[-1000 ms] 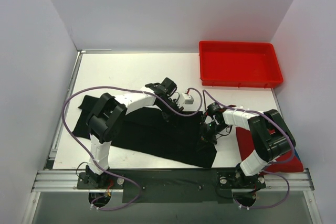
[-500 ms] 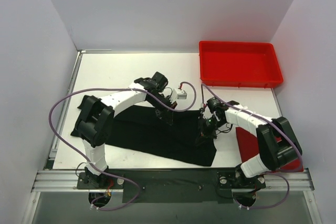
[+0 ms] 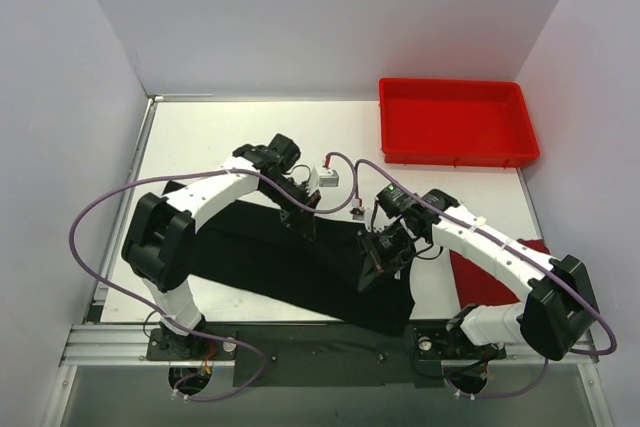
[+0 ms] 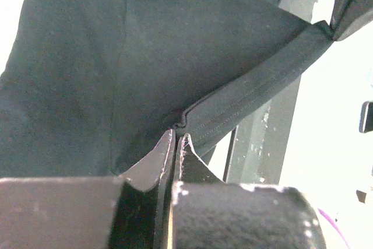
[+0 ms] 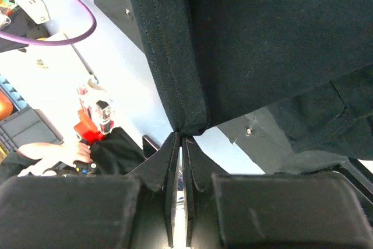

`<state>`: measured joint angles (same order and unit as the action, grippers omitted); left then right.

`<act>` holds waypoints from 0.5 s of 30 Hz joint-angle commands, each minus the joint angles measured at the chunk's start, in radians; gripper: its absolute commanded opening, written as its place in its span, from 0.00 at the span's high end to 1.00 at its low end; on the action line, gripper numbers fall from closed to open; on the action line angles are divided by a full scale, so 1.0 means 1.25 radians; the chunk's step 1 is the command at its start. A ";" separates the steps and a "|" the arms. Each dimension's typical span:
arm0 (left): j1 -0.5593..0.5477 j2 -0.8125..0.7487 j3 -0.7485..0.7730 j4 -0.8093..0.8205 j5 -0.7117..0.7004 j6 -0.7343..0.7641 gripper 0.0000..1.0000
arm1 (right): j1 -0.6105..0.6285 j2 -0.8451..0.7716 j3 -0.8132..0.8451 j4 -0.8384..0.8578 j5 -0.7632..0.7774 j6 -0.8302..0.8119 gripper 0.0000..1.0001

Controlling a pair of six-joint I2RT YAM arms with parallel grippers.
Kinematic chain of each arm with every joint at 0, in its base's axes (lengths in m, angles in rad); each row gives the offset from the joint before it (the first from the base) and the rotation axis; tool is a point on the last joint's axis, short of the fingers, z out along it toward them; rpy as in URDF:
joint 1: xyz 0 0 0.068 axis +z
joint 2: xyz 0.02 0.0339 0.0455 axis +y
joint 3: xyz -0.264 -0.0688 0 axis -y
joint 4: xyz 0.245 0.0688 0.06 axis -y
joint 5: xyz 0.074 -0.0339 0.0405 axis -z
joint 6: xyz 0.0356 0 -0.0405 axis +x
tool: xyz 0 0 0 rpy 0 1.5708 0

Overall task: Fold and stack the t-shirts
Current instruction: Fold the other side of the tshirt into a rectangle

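The large black t-shirt (image 3: pixel 290 257) lies across the near middle of the table, its near right corner hanging over the front rail. My left gripper (image 3: pixel 303 223) is shut on its far hemmed edge (image 4: pixel 233 109), lifted off the table. My right gripper (image 3: pixel 372 269) is shut on the same hem further right (image 5: pixel 186 118), also lifted. The hem stretches between the two grippers. The red t-shirt (image 3: pixel 490 272) lies folded at the near right, partly under the right arm.
A rigid red plastic tray (image 3: pixel 457 122) stands at the far right corner. White walls close in the table on the left, back and right. The metal front rail (image 3: pixel 330 342) runs along the near edge.
Both grippers have risen, bringing the black t-shirt's lifted hem with them. The shirt's right corner now hangs over the front rail.
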<state>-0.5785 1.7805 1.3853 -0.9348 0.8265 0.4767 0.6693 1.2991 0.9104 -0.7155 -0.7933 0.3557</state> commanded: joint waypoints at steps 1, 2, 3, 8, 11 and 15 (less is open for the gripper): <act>0.003 -0.044 -0.052 0.007 0.035 0.014 1.00 | 0.016 0.023 0.007 -0.055 -0.050 -0.017 1.00; 0.003 -0.046 -0.063 0.018 0.033 0.010 1.00 | 0.022 0.036 0.009 -0.050 -0.054 -0.017 1.00; 0.003 -0.048 -0.068 0.025 0.030 0.004 1.00 | 0.024 0.042 0.009 -0.038 -0.066 -0.022 1.00; 0.010 -0.055 -0.108 0.102 -0.002 -0.047 1.00 | -0.023 0.043 -0.014 0.008 -0.010 -0.034 1.00; 0.015 -0.046 -0.138 0.254 -0.040 -0.138 1.00 | -0.153 0.039 -0.052 0.097 0.075 0.045 1.00; 0.017 0.003 -0.147 0.363 -0.098 -0.230 1.00 | -0.175 0.085 -0.050 0.207 0.182 0.041 1.00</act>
<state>-0.5674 1.7531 1.2060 -0.7090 0.7780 0.3302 0.4686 1.3602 0.8429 -0.5793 -0.7162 0.3817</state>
